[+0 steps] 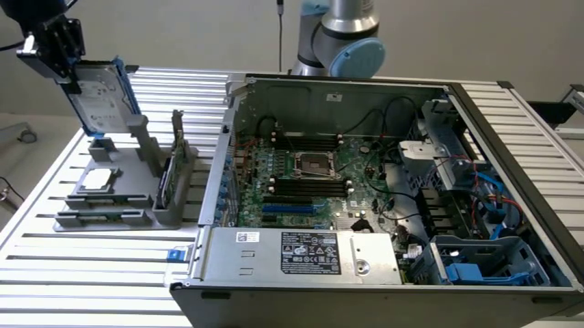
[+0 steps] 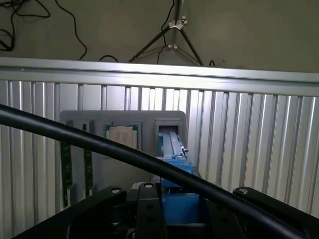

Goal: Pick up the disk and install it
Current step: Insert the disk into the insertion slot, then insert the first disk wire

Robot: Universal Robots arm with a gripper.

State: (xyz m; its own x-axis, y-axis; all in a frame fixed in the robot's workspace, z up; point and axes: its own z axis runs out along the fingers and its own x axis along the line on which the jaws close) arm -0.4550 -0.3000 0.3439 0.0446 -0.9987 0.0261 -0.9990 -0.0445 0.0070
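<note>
Slatted counter [image 1: 91, 273] carries an open case [image 1: 365, 171] and a grey holder [image 1: 137, 198]. We see the fingers [image 2: 147, 211] clamped on the disk [image 1: 98, 92], tilted over the holder.

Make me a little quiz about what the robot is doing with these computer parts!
1. True or false: the disk is already inside the open computer case.
2. What are the jaws of the gripper clamped on? A) the green card B) the disk C) the small chip
3. Fill in: the plastic carrier around the disk is coloured ____.

Key: 1 false, it is held up over the grey holder, on the exterior view's left of the case; 2 B; 3 blue.
</note>
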